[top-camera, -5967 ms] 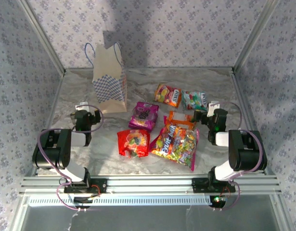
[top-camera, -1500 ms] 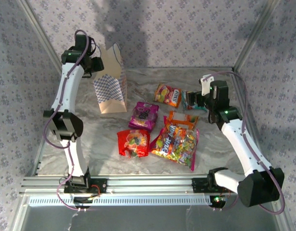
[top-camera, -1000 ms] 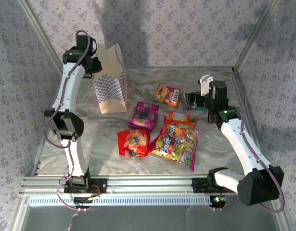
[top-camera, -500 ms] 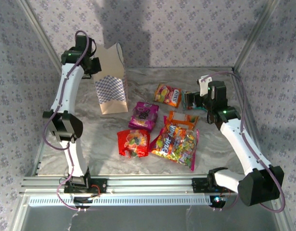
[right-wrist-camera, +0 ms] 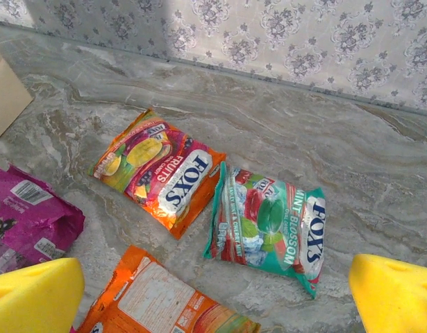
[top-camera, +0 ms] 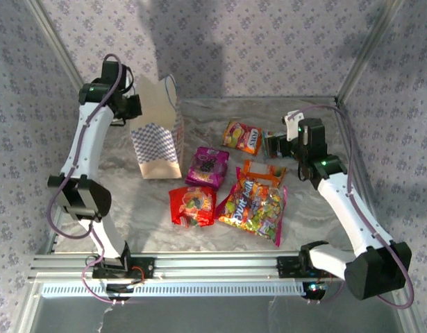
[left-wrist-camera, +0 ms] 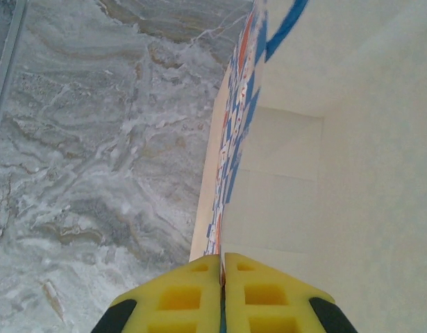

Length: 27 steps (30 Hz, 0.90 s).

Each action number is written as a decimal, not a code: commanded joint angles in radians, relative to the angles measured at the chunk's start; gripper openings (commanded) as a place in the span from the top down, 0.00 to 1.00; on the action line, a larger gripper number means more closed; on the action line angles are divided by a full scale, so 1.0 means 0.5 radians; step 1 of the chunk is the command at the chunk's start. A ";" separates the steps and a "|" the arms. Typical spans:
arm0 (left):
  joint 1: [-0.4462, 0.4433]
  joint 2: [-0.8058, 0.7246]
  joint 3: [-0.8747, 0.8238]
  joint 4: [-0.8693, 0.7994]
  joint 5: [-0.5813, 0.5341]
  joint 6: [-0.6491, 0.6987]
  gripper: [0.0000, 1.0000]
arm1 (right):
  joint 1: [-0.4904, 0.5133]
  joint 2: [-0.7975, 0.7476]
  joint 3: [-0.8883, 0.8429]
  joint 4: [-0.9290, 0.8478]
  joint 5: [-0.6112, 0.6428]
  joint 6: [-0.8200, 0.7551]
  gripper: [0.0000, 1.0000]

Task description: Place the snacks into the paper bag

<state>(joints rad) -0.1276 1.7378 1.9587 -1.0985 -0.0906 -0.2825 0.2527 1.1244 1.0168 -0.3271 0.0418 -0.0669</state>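
The cream paper bag [top-camera: 157, 139] with its blue checkered band stands at the back left. My left gripper [top-camera: 132, 105] is shut on the top edge of its left wall; in the left wrist view the yellow fingertips [left-wrist-camera: 199, 277] pinch that edge, with the bag's inside [left-wrist-camera: 324, 173] to the right. My right gripper [top-camera: 282, 142] hovers open over the teal-white packet [right-wrist-camera: 269, 222], its fingers [right-wrist-camera: 32, 295] wide apart. The orange packet [top-camera: 242, 137], purple packet [top-camera: 208, 167], small orange packet [top-camera: 263, 172], red packet [top-camera: 192, 205] and multicoloured packet [top-camera: 253, 205] lie on the table.
The marble table [top-camera: 130, 201] is ringed by patterned walls and metal posts [top-camera: 355, 55]. A blue cord handle [left-wrist-camera: 282, 28] runs along the bag's rim. Bare surface lies left of the bag and along the near edge.
My left gripper closed on the bag's top edge and drew it a little left and nearer. The right gripper crept slightly left over the teal-white packet.
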 commanded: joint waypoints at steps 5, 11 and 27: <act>0.011 -0.262 -0.246 0.026 0.088 -0.003 1.00 | 0.054 -0.055 0.012 -0.070 0.050 0.083 0.00; 0.024 -0.408 -0.497 0.130 0.105 -0.097 1.00 | 0.108 -0.055 0.036 -0.111 0.074 0.110 0.00; 0.064 -0.541 -0.706 0.220 0.178 -0.224 0.96 | 0.218 -0.039 0.081 -0.178 0.115 0.131 0.00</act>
<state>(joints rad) -0.1062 1.4925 1.6104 -0.9722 -0.0078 -0.3790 0.3500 1.1088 1.0191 -0.3923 0.0906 -0.0254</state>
